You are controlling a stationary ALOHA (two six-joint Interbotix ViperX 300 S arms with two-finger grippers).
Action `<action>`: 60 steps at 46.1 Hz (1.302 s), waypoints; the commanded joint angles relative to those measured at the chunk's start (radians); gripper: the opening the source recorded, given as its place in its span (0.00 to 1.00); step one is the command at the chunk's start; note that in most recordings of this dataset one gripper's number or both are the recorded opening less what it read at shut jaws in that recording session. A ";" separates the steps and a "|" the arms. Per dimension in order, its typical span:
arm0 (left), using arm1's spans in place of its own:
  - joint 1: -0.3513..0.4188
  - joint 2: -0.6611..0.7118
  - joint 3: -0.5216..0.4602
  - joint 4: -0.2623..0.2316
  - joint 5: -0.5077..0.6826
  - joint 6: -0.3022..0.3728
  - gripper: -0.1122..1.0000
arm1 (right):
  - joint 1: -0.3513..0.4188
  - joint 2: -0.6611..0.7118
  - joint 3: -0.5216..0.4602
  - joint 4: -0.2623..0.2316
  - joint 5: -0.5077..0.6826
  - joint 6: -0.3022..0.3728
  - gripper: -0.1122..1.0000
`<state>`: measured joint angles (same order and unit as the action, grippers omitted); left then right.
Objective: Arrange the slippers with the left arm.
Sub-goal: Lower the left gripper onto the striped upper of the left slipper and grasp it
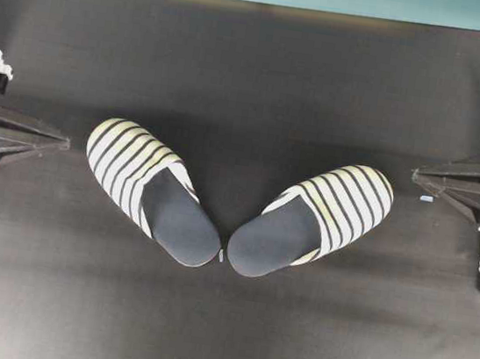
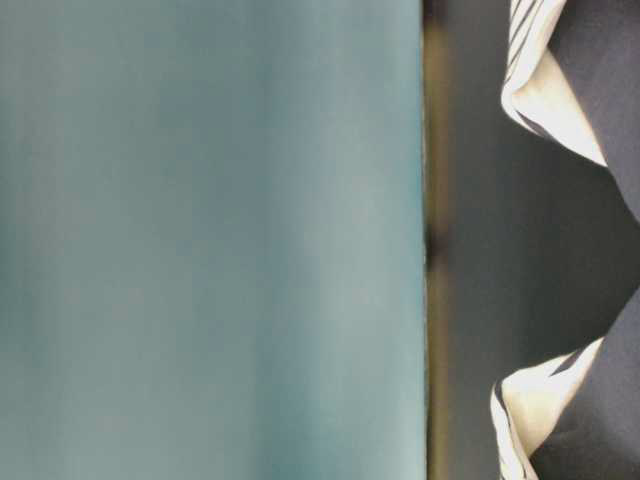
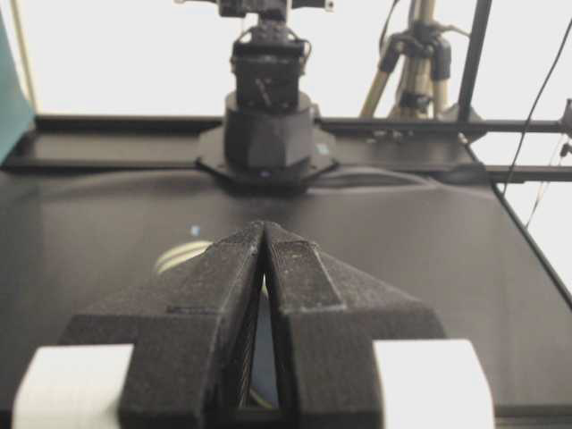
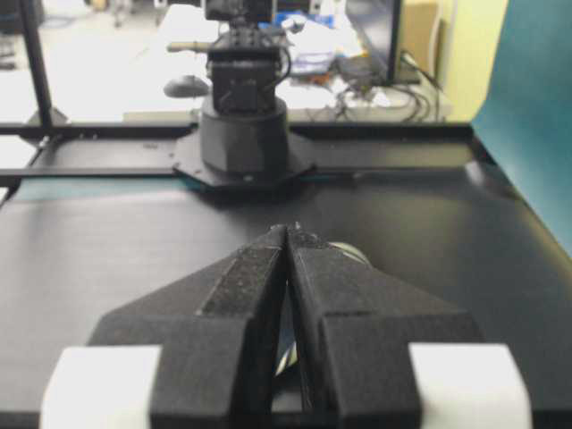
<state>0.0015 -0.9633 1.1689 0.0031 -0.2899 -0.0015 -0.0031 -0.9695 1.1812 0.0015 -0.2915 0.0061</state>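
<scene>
Seen from above, a pair of backless fabric slippers with cream-white and navy striped toe covers and plain dark navy insoles lies in the middle of a matte black table [image 1: 255, 66]. The left slipper [image 1: 152, 189] points its toe up and to the left; the right slipper [image 1: 313, 219] points its toe up and to the right. Their heels nearly meet at the centre, so together they form a V, with the toes well apart.

The left gripper [image 1: 66, 144], black with wedge-shaped fingers, rests at the left edge of the table, near the left slipper's toe but not touching it. Its jaws are pressed together with nothing between them, which the left wrist view [image 3: 265, 228] confirms. The right gripper [image 1: 416, 176] mirrors it at the right edge, also closed and empty [image 4: 287, 231], apart from the right slipper.

Judging by this layout, the arranging has not begun: the slippers are splayed, neither is held, and the whole job of setting them side by side seems left to do.

Much is hard to read. The table-level view is turned sideways and blurred, filled mostly by a teal backdrop [image 2: 200, 240], with only slivers of striped fabric at its right edge. Each wrist view hides most of the nearest slipper behind its own fingers. Both arms are cut off by the overhead frame
</scene>
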 commanded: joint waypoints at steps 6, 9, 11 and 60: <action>0.012 0.061 -0.071 0.040 0.112 -0.046 0.14 | -0.011 0.003 -0.003 0.003 0.058 -0.008 0.11; 0.017 0.094 -0.091 0.038 0.150 -0.049 0.10 | -0.025 -0.002 -0.003 0.003 0.104 -0.006 0.10; 0.023 0.115 -0.104 0.040 0.176 -0.052 0.10 | -0.029 -0.005 -0.003 0.005 0.126 -0.005 0.10; 0.109 0.775 -0.646 0.041 0.999 -0.449 0.22 | -0.025 -0.055 0.008 0.018 0.158 0.011 0.10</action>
<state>0.1150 -0.1963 0.5584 0.0414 0.7056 -0.4433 -0.0337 -1.0216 1.1950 0.0153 -0.1273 0.0061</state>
